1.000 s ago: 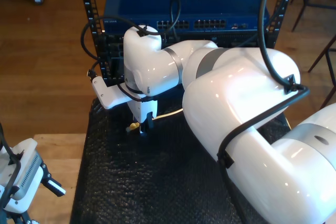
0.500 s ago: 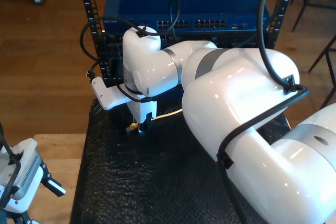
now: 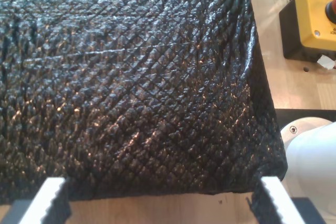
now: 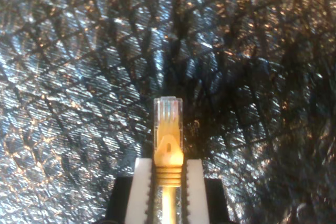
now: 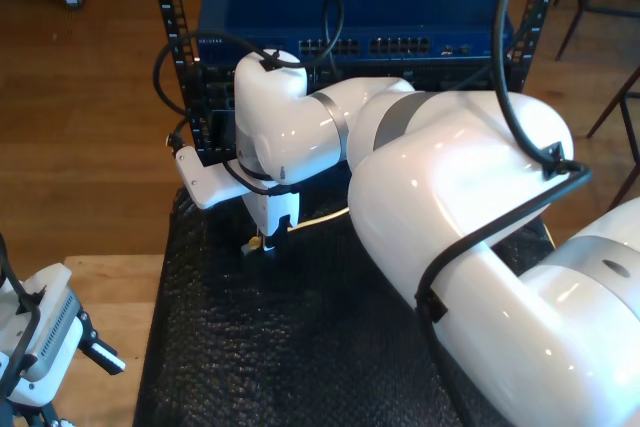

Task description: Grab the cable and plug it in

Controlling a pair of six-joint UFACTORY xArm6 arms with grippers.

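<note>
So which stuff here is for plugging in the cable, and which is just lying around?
For the job:
- cable, plug end held in my second tool
- blue switch with its row of ports

Just lying about:
- black mat
- yellow button box
- my first tool, open over the mat's edge

Yellow cable [image 4: 167,145], clear plug forward, seemingly clamped above mat.

floor: warm brown wooden planks [image 5: 90,97], glossy, daylight glare around 10 o'clock
furniture: dark metal chair legs [image 5: 610,57] at 2 o'clock
bench: pale light wooden tabletop [image 5: 110,337] at 8 o'clock
</note>
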